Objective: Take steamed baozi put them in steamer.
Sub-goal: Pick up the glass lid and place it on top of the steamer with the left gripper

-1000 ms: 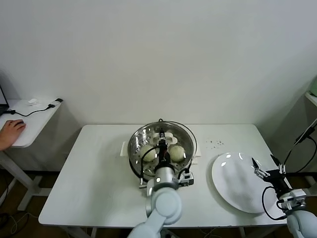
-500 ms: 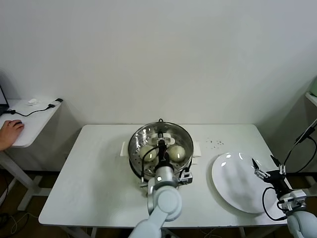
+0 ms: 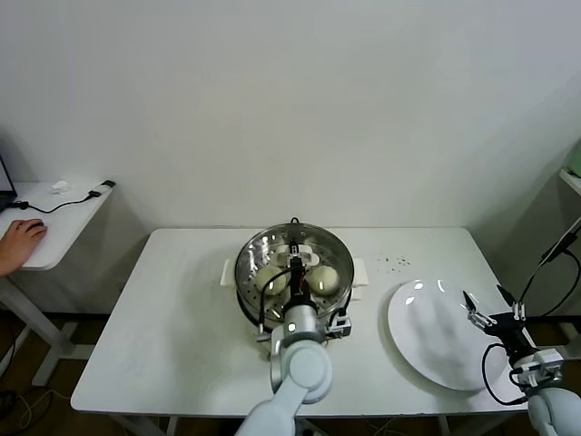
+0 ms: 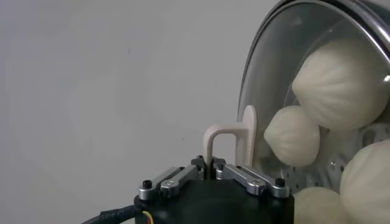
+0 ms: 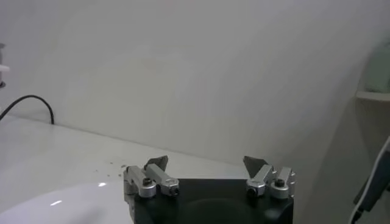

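Now lower – left tool [image 3: 294,247] over steamer [image 3: 250,250] – baozi [image 3: 325,280] inside.

Left gripper [image 3: 296,261] with glass lid [image 4: 286,91] edged farther over steamer [image 3: 294,269].

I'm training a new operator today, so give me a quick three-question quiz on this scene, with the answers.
1. Multiple choice: the left gripper is shut on A) a bun, B) the white handle of the glass lid, C) a cable.
2. True or false: the right gripper, at the far-right edge of the white plate, is open.
3. Fill in: the steamed baozi lie inside the ____.
Key: 1 B. 2 true. 3 steamer.
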`<state>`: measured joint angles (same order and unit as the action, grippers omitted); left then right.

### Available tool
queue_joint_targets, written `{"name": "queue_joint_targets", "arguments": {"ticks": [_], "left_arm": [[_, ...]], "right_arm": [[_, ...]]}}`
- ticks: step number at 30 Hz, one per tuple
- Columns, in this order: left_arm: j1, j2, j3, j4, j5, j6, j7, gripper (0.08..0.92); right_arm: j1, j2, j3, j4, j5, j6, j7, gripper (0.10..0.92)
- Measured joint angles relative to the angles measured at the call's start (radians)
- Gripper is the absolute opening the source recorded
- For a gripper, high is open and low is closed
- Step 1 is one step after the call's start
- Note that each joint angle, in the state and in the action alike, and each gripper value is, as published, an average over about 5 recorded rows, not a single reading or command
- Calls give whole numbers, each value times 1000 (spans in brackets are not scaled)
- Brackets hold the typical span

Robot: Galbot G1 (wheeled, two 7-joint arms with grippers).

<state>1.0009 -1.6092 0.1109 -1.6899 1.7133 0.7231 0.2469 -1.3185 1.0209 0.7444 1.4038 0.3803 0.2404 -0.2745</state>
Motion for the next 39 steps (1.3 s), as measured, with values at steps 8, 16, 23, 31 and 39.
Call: {"name": "queue_joint_targets", "arguments": {"ticks": [8, 16, 23, 31, 39], "left_arm": [[8, 0, 3, 3, 4, -5, -5, 143], [16, 0, 1, -13, 2, -14, 19, 252], [29, 19, 9, -52, -5, -15, 40, 459], [53, 63, 14, -128, -27, -15, 67, 683], [102, 134, 14, -242, -101, -11, 84, 821]], "right_arm": [[2, 3, 2, -4, 0, 1, -5, 823], [5, 3, 7, -11, 0, 1, -8, 823], [8, 3, 8, -19, -1, 2, -13, 823], [16, 3, 5, -24, -3, -3, -12, 823], [18, -2, 12, -13, -10, -27, -3, 823]]}}
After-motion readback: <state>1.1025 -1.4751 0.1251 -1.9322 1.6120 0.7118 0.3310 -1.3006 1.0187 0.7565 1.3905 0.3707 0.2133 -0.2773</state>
